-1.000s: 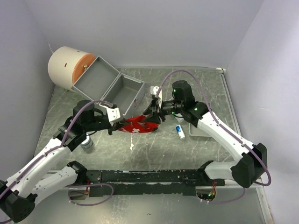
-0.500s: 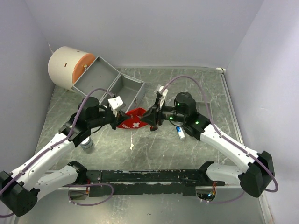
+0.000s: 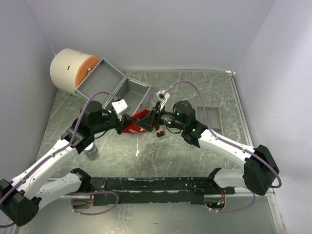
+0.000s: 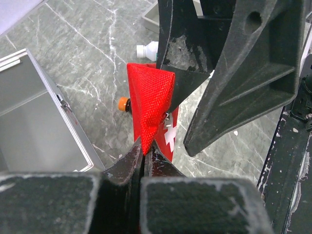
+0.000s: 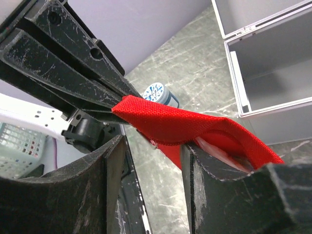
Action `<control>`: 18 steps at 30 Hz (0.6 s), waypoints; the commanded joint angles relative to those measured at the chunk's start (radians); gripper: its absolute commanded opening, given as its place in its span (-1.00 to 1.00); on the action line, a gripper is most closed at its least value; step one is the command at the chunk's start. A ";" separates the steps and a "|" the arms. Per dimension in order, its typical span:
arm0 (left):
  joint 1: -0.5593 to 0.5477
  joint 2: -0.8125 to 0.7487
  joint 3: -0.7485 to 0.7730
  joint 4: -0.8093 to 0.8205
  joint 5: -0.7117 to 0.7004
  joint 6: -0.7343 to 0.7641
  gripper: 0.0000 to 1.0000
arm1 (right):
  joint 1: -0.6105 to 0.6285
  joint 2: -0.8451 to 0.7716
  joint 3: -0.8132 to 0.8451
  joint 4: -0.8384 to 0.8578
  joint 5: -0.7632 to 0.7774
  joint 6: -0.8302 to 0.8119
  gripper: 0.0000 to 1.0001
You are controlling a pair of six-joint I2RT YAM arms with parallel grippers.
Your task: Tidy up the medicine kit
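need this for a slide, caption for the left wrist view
Left gripper pinches the red pouch by its edge, open grey case at frame left

My left claw and right claw meet nose to nose at the red pouch, so neither can pass straight ahead. Just behind them the open grey case walls off the far side, and the white drum backs it. A brown bottle stands beside my right claw. A small bottle crowds my left arm. The bare table at far right is open.
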 commanded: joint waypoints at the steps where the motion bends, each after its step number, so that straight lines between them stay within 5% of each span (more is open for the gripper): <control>1: -0.004 -0.003 0.037 0.039 0.032 0.019 -0.86 | 0.006 0.027 -0.023 0.156 0.043 0.083 -0.01; 10: -0.004 -0.008 0.042 0.014 0.029 0.037 -0.86 | 0.012 0.027 -0.033 0.189 0.107 0.111 -0.25; 18: -0.004 -0.007 0.042 0.019 0.021 0.015 -0.86 | 0.012 0.001 -0.034 0.141 0.138 0.094 -1.00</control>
